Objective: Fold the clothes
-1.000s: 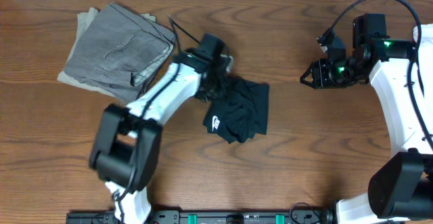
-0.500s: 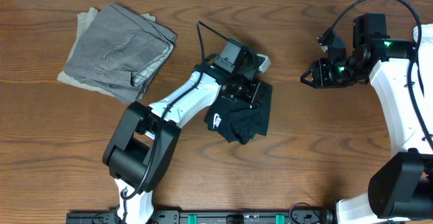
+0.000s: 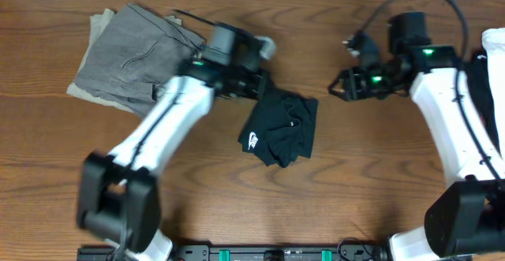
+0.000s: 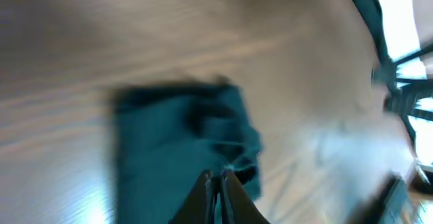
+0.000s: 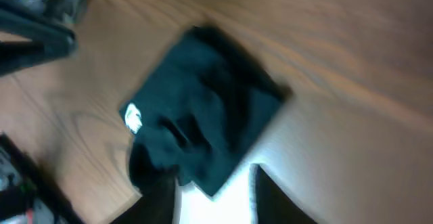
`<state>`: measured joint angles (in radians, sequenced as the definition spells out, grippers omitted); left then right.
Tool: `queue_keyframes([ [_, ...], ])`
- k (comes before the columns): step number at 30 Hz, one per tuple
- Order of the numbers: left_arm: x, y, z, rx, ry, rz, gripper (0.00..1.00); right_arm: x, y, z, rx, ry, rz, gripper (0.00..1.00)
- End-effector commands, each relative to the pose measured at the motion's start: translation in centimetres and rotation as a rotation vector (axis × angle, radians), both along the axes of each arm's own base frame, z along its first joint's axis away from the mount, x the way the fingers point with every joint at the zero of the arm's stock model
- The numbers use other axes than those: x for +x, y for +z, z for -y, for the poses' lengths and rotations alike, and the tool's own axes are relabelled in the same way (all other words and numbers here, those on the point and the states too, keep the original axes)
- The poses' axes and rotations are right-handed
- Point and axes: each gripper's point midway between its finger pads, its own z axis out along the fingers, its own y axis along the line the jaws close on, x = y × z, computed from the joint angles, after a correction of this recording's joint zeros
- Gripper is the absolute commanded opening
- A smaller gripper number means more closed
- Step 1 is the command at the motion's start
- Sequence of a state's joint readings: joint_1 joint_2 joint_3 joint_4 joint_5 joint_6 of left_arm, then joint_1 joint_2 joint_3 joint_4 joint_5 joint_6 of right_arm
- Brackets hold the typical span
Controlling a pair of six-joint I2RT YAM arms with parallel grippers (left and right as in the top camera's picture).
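l fingers [image 4: 200, 202] closed at tee [image 3: 284, 131] far end, long axis near-far

The left hand [image 3: 257, 83] now sits at the upper-left corner of the black T-shirt [image 3: 280, 131], no longer over its middle; the right hand [image 3: 338, 85] is farther left.

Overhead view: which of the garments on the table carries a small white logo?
The black T-shirt in the middle; the logo sits at its lower left corner. The grey garment at the upper left shows no logo.
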<state>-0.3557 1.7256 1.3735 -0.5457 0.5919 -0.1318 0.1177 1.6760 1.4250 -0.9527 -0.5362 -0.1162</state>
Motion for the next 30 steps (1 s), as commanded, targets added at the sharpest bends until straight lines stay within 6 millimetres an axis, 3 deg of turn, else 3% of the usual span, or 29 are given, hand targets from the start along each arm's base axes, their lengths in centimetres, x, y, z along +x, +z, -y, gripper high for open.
queue_keyframes([
  [1, 1.7, 1.7, -4.9, 0.094, 0.146, 0.05, 0.08, -0.8, -0.2, -4.0, 0.022, 0.026, 0.01, 0.15],
  [5, 1.1, 0.9, -7.4, 0.122, 0.195, -0.023, 0.08, -0.4, -3.5, -7.1, -0.048, -0.026, 0.017, 0.08],
  [9, -0.3, 0.1, -7.9, 0.163, 0.149, -0.057, 0.08, -0.6, -6.8, -9.7, -0.056, -0.028, -0.005, 0.05],
  [13, -0.6, -0.2, -8.0, 0.18, 0.138, -0.066, 0.08, -0.8, -9.5, -10.2, -0.084, -0.025, -0.056, 0.01],
  [19, -0.6, -0.2, -8.0, 0.179, 0.138, -0.064, 0.08, -0.7, -11.1, -6.2, -0.173, -0.155, -0.144, 0.01],
  [23, -0.6, -0.2, -8.1, 0.182, 0.139, -0.064, 0.08, -0.5, -12.1, -0.4, -0.305, -0.319, -0.202, 0.01],
  [27, -0.6, -0.2, -8.1, 0.184, 0.137, -0.06, 0.08, -0.9, -12.5, 3.2, -0.34, -0.395, -0.263, 0.01],
  [30, -0.5, -0.2, -8.1, 0.184, 0.137, -0.059, 0.09, -1.3, -12.1, 3.1, -0.276, -0.356, -0.298, 0.01],
])
